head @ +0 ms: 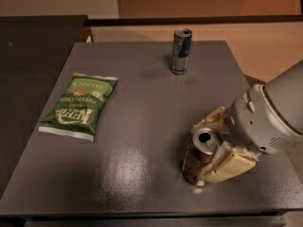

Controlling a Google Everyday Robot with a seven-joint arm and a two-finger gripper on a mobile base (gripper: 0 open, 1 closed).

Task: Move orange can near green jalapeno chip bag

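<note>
Eyes on the can (193, 157): it's standing upright on the desk (142, 126), silver top with the tab hole facing up at me. The end effector (200, 151) is right at the can, coming in from the can's right side. It's closing around the can with its 2 pale fingers. The far finger (213, 118) is behind the can near the rim. The near finger (229, 164) lies across the can's front right side, down toward its base. The big grey arm (279, 112) sits just right of the can, running off the edge of my view.

The bag (79, 106) lies flat, well apart from the can, off to the can's left and a little farther back, white lettering up. A slim can (181, 51), silver and blue, stands upright well behind the can, near the desk's back edge. From the can, the desk's front edge is near, and the right edge is hidden under the arm.
</note>
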